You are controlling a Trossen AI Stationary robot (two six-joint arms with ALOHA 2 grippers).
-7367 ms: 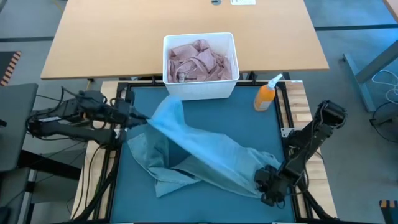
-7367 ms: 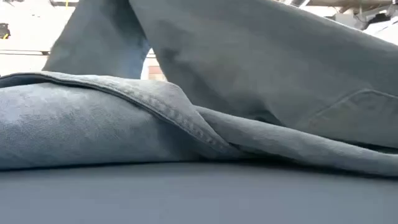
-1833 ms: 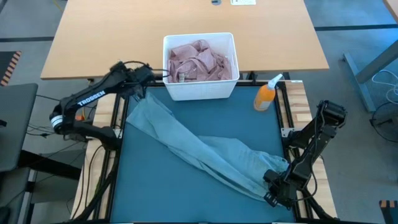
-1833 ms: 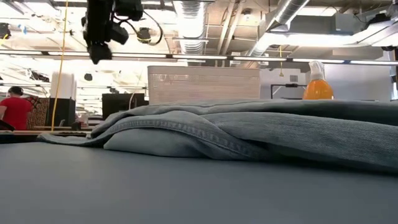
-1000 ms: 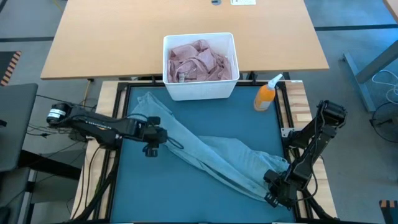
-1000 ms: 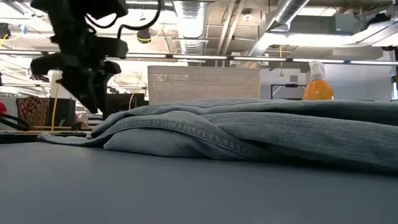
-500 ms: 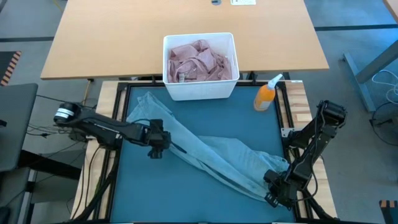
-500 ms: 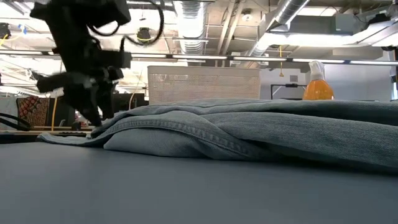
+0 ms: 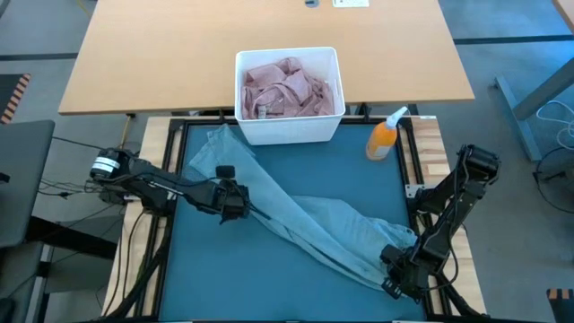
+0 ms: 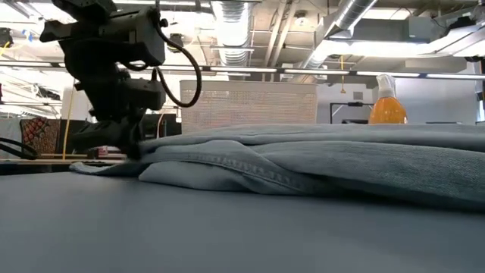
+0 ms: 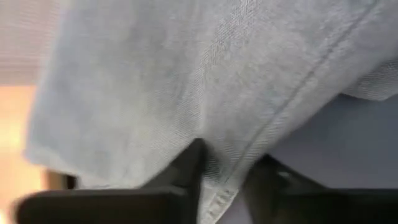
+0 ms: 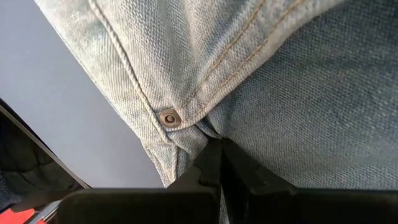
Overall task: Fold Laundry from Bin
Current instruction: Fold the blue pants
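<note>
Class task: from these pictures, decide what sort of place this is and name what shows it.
Probably a robotics lab or workshop: exposed ceiling ducts, two robot arms at a teal mat with jeans, and a white bin of laundry.

The light blue denim jeans are of woven cotton cloth, matt and a little rough, with a visible diagonal weave, tan stitched seams and one small dull metal rivet. Under the jeans lies the teal-blue mat, smooth and matt, like rubber or soft plastic. The white rectangular plastic bin has a smooth, slightly shiny rim; inside it the dusty pink cloth looks soft and crumpled. Beside the bin, the orange spray bottle is of glossy plastic. The light wooden desk behind the bin is smooth and matt.
</note>
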